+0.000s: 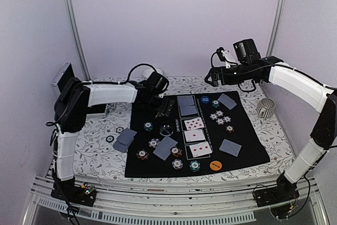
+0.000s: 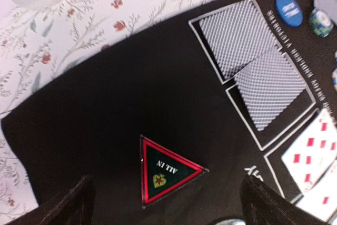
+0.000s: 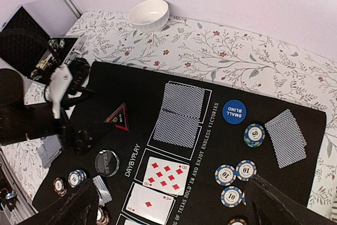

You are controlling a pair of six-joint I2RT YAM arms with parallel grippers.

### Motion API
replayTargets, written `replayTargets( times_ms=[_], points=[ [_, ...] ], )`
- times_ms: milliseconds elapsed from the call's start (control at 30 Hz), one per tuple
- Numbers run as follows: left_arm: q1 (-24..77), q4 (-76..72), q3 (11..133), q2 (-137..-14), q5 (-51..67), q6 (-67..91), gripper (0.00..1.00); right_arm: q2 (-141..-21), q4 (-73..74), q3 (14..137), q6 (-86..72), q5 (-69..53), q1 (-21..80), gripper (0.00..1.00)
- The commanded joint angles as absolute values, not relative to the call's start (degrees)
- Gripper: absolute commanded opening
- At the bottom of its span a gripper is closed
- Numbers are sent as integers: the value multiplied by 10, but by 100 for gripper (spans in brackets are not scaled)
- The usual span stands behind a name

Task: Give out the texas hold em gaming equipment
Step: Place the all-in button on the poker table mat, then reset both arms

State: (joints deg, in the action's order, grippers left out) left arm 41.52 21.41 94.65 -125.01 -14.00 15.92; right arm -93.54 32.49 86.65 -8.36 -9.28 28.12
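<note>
The black-red "ALL IN" triangle marker (image 2: pixel 166 175) lies flat on the black mat (image 2: pixel 105 109). My left gripper (image 2: pixel 168 206) hovers just over it, open, a finger on either side and not touching it. In the top view the left gripper (image 1: pixel 164 110) is at the mat's back left. My right gripper (image 1: pixel 209 79) hangs open and empty high over the mat's back edge. Face-down cards (image 3: pixel 181 113), face-up cards (image 3: pixel 166 175), a blue button (image 3: pixel 234 111), a dealer disc (image 3: pixel 107 162) and chips (image 3: pixel 231 175) lie spread on the mat.
A white bowl (image 3: pixel 149 14) stands behind the mat. A silver case (image 1: pixel 63 80) sits at the far left, a wire cup (image 1: pixel 266 108) at the right. An orange button (image 1: pixel 215 165) and further card piles (image 1: pixel 166 147) and chips lie towards the mat's front.
</note>
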Motion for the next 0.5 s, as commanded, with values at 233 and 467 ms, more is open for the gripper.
replayTargets(
  times_ms=[233,467],
  points=[
    [244,13,627,-892,-184,203,98,-620,-4,569,-62,40,210,99],
    [206,-180,412,-769,-388,112,98,-448,-276,268,15,247,176,99]
  ],
)
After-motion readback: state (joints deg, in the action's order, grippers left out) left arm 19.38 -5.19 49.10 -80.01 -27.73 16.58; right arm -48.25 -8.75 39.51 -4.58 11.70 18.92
